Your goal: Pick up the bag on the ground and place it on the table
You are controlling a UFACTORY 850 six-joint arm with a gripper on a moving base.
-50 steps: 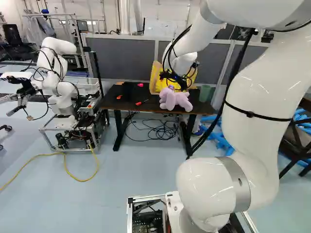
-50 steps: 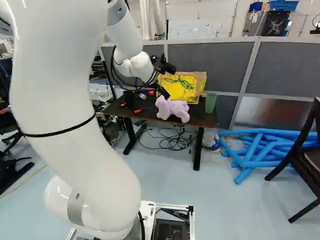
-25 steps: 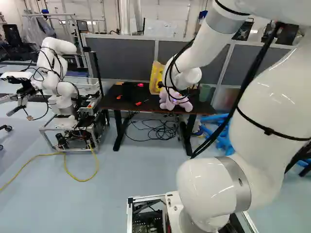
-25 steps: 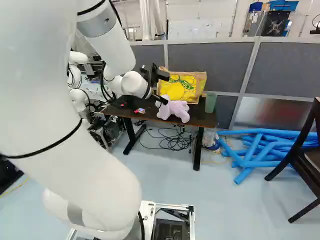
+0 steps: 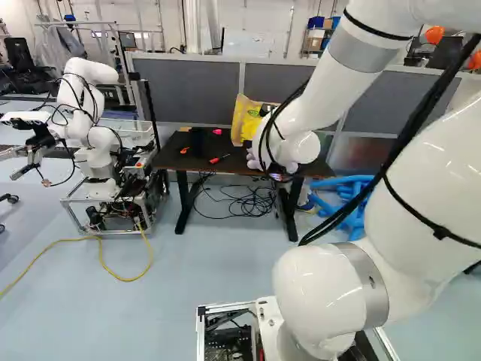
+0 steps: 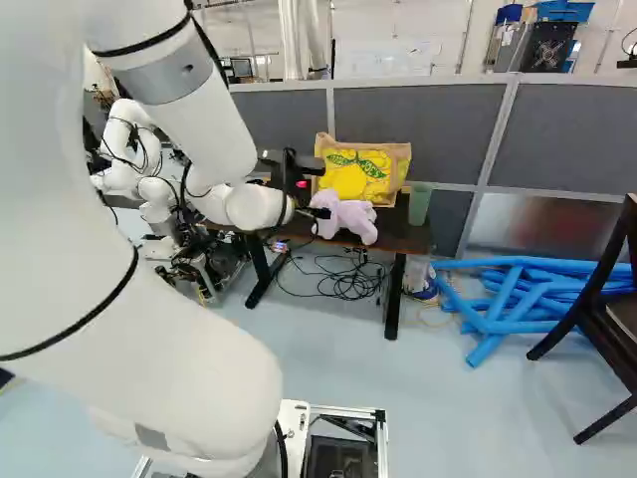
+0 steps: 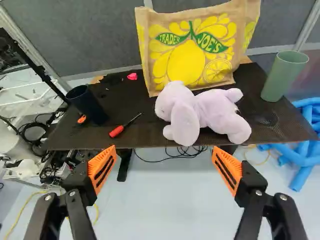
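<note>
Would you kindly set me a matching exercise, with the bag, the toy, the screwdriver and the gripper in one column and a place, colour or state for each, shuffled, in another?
Things
1. Bag
2. Toy
3. Screwdriver
4. Gripper

Places, colours, states
A. Open, holding nothing
B. Lying on the table between the black cup and the toy
C. Standing upright behind the toy
D. Pale purple all over

Right pairs: 1-C, 2-D, 3-B, 4-A
</note>
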